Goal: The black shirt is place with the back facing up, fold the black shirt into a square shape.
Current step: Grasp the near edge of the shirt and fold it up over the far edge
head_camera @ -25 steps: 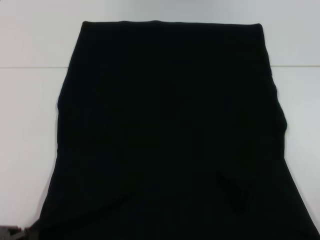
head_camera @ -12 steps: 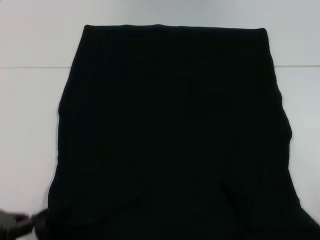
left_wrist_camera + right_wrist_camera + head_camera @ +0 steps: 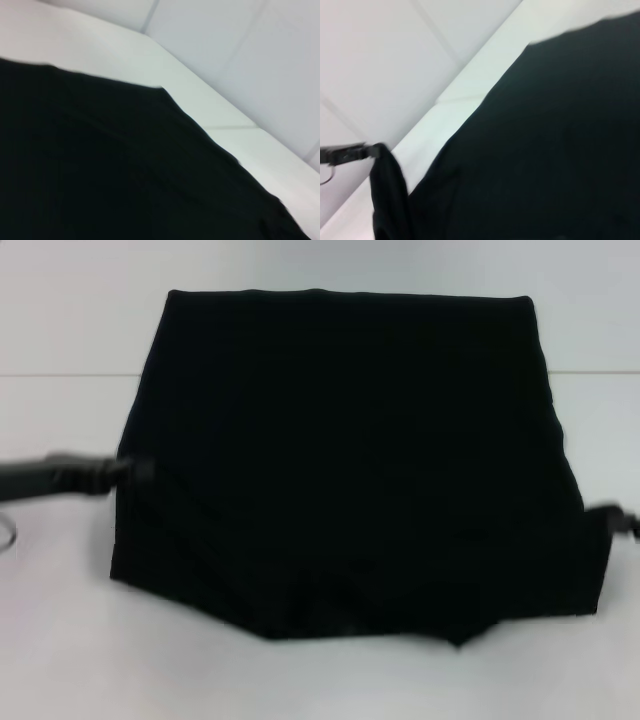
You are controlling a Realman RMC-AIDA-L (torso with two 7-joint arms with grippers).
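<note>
1. The left gripper reaches in from the left side of the head view and meets the left edge of the black shirt, about halfway down the cloth. Its fingers look pinched on that edge, with fabric gathered at the tip.
2. The right wrist view shows the same left gripper farther off, with a hanging fold of the black cloth draped straight down from its tip, so it is holding the shirt's edge.
3. The right gripper shows only as a small dark tip at the right edge of the head view, touching the shirt's lower right side. Its fingers are closed on the cloth, though little of it is seen.
4. The black shirt lies spread on the white table, in the middle of the head view. Its far edge runs straight and level; its sides slant outward toward the robot.
5. The near edge of the shirt is uneven, dipping to a blunt point near the centre, with soft creases and an overlapping layer along the lower band.
6. In the left wrist view the shirt fills most of the frame as flat dark cloth, one corner lying on the pale table surface.
7. No lettering shows on the cloth in any view.
</note>
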